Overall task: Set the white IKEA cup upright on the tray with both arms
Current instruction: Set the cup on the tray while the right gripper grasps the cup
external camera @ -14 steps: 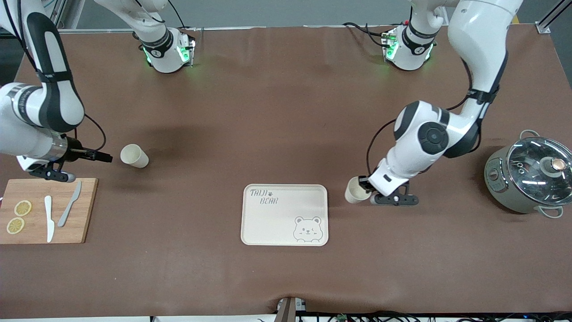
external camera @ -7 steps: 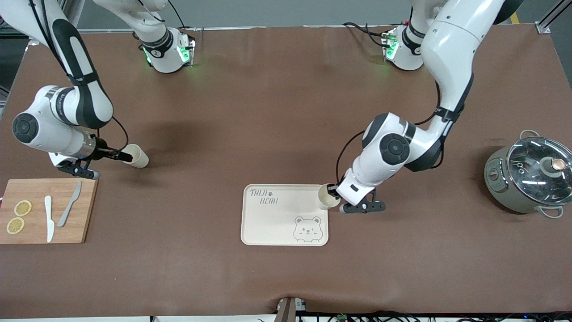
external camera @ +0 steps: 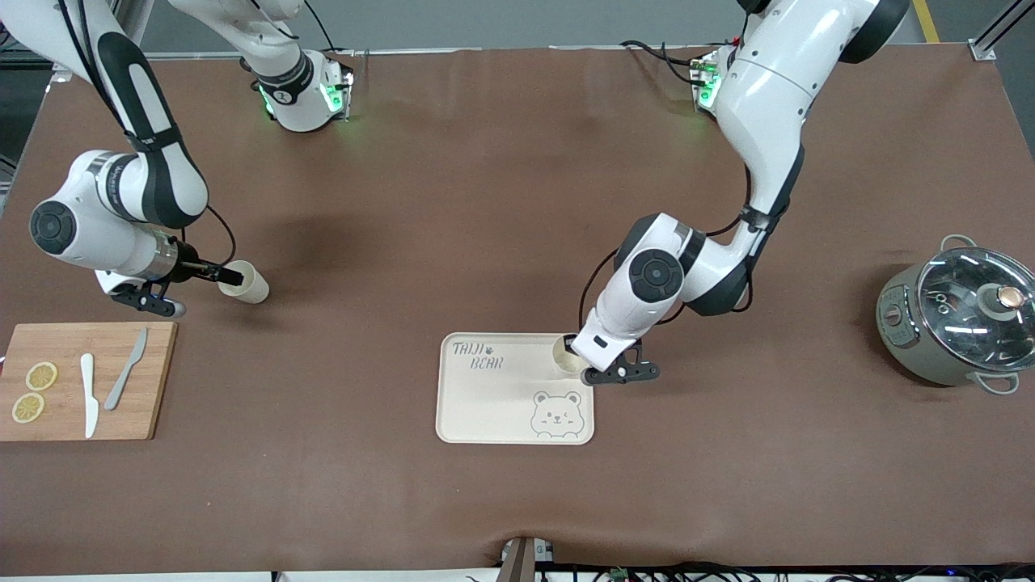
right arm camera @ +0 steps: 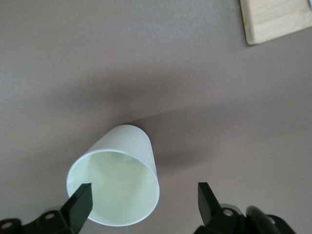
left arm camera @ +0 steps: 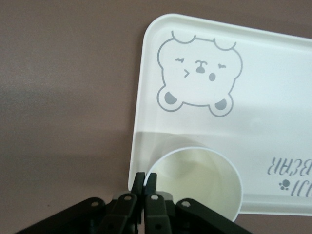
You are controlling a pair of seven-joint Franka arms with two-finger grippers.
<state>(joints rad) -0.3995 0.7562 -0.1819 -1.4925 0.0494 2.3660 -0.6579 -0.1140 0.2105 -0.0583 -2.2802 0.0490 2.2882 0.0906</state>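
Note:
A cream tray (external camera: 493,404) with a bear drawing lies near the table's middle; it also shows in the left wrist view (left arm camera: 263,92). My left gripper (external camera: 576,349) is shut on the rim of a white cup (external camera: 563,356), upright at the tray's corner toward the left arm's end; contact with the tray is unclear. The left wrist view shows the fingers (left arm camera: 139,183) pinching the cup's (left arm camera: 195,180) wall. A second white cup (external camera: 249,284) stands upright near the right arm's end. My right gripper (external camera: 230,277) is open at its mouth (right arm camera: 117,185), one finger inside, one outside.
A bamboo cutting board (external camera: 149,380) with lemon slices and two knives lies nearer the front camera than the second cup; its corner shows in the right wrist view (right arm camera: 278,19). A grey pot with a glass lid (external camera: 958,315) stands at the left arm's end.
The left gripper has carried its cup from beside the tray to the tray's corner. The right gripper has moved up to the second cup's mouth.

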